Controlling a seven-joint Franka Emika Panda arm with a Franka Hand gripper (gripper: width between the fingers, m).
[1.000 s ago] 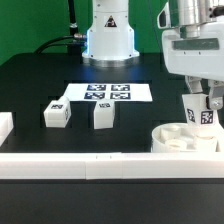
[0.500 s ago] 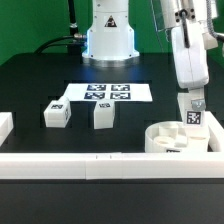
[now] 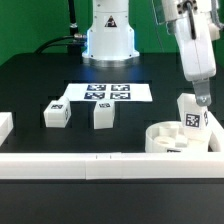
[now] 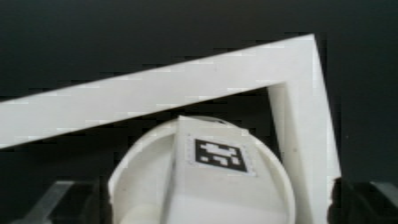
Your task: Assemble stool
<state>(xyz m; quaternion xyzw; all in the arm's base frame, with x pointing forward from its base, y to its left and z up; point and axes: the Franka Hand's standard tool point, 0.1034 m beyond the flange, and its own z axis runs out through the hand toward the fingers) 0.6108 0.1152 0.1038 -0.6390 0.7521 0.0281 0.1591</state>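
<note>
Exterior view: gripper [image 3: 202, 99] meets tilted, square-tagged stool leg [image 3: 190, 120] resting on round seat [image 3: 160, 140]; the gripper is open.

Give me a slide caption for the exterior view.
Panda gripper at a leg standing on the stool seat; two loose legs lie by the marker board.

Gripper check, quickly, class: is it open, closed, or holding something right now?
Gripper: open. Its fingers sit either side of the leg standing on the seat, but the pictures do not show contact.
</note>
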